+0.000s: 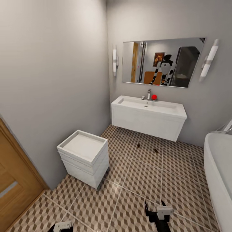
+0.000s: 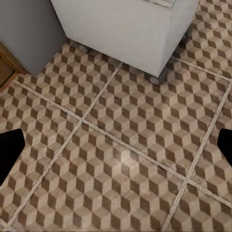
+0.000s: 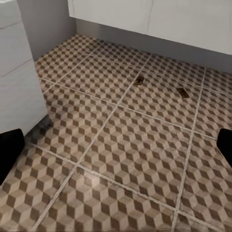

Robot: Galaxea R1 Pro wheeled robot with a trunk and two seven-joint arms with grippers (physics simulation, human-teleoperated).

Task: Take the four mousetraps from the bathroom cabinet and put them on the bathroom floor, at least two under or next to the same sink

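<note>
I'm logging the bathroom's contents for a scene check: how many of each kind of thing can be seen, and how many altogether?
Mousetraps on the floor: 2
Wall-hung sink: 1
White wheeled drawer unit: 1
Mirror: 1
Wall lights: 2
Bathtub: 1
Total: 8

Two mousetraps (image 3: pixel 140 80) (image 3: pixel 183 92) lie apart on the cube-patterned bathroom floor (image 3: pixel 130 154), near a white vanity (image 3: pixel 159 19) at upper frame.

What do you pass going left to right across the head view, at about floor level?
Wooden door → white drawer unit → first mousetrap → second mousetrap → bathtub.
</note>
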